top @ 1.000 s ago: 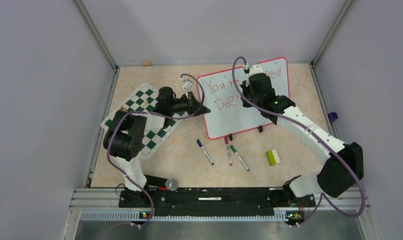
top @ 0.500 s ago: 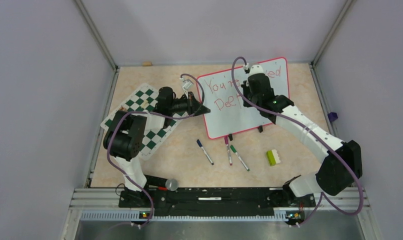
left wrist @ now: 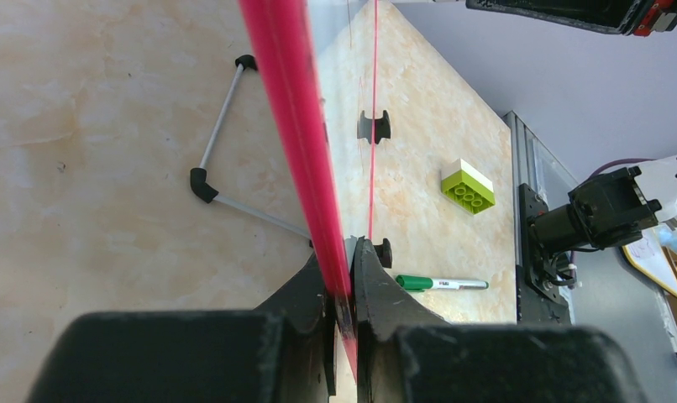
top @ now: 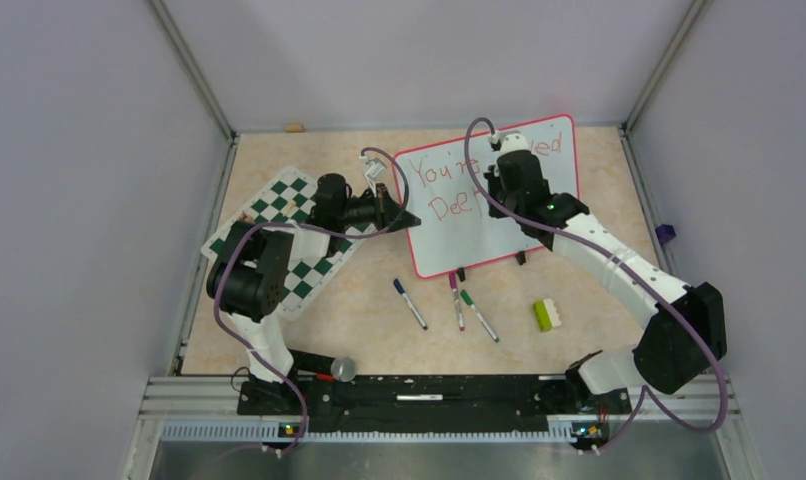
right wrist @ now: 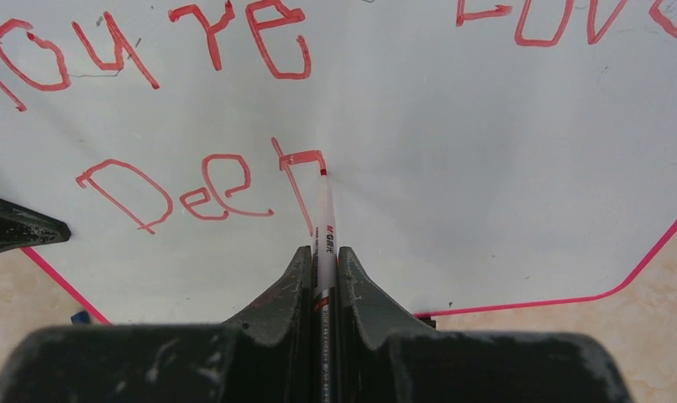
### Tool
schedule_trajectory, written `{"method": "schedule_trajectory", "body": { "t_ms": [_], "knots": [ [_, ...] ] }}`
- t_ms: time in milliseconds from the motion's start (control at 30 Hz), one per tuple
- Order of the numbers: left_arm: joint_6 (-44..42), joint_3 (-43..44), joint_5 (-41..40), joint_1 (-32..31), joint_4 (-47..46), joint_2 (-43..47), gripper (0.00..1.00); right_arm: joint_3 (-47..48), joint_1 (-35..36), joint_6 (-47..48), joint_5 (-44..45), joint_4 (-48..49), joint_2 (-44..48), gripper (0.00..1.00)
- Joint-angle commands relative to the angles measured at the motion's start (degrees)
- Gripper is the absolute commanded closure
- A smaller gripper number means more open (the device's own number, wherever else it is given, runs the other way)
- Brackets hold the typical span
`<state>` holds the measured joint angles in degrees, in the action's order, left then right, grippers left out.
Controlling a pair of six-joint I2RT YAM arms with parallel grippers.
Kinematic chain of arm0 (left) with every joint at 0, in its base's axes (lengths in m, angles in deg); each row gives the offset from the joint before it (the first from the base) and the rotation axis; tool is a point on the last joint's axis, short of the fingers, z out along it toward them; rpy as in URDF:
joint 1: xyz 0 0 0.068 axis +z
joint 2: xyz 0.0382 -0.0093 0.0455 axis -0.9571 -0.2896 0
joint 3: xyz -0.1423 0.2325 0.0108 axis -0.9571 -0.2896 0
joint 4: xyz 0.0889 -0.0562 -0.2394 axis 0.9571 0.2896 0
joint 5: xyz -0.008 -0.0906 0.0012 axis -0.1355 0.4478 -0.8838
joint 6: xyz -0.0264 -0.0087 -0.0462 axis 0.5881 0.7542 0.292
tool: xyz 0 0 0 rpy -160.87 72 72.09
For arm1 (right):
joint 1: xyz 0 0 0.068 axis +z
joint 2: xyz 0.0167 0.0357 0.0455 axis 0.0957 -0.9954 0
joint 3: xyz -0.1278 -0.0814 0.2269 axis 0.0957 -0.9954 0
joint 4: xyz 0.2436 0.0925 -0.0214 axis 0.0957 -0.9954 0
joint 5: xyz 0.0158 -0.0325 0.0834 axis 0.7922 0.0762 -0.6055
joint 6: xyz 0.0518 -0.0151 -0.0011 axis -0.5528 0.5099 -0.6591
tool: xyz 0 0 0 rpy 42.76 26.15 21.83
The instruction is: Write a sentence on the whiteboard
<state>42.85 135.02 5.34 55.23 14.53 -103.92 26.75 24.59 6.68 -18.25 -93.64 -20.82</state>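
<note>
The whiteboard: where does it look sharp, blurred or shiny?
Right wrist view: the whiteboard and its red writing are sharp, the right end effector near the lens soft. Left wrist view: its red frame is a blurred edge-on streak, its glossy face mirroring the table. Top external view: evenly lit, writing small.

Beige marbled table [top: 369, 335]: chess mat [top: 297, 200] left, whiteboard [top: 459, 240] centre, three markers [top: 457, 302], green-white brick [top: 546, 315] nearer.

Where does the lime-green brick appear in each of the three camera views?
Top external: lime-green brick lower right of centre, nearer the arm bases than the whiteboard.
Left wrist: brick right of centre, past the whiteboard's red edge.
Right wrist: not in it.
Shared landmark: the whiteboard's red frame, visible in all three.
</note>
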Motion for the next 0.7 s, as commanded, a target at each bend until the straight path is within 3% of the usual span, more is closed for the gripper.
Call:
{"method": "schedule_trajectory", "body": {
  "t_ms": [0,267,667],
  "knots": [
    [-12.2,-2.0,-2.6,-1.1,2.6,-1.2,1.0,-1.2,-0.8,0.3,-1.6,0.4,1.6,1.0],
    [-12.2,-2.0,-2.6,-1.1,2.6,-1.1,1.0,-1.4,-0.8,0.0,-6.1,1.4,1.7,1.0],
    [-12.2,-2.2,-2.7,-1.1,2.6,-1.0,1.0,-0.6,-1.8,-0.6,-5.0,1.6,5.8,1.0]
  ]
}}
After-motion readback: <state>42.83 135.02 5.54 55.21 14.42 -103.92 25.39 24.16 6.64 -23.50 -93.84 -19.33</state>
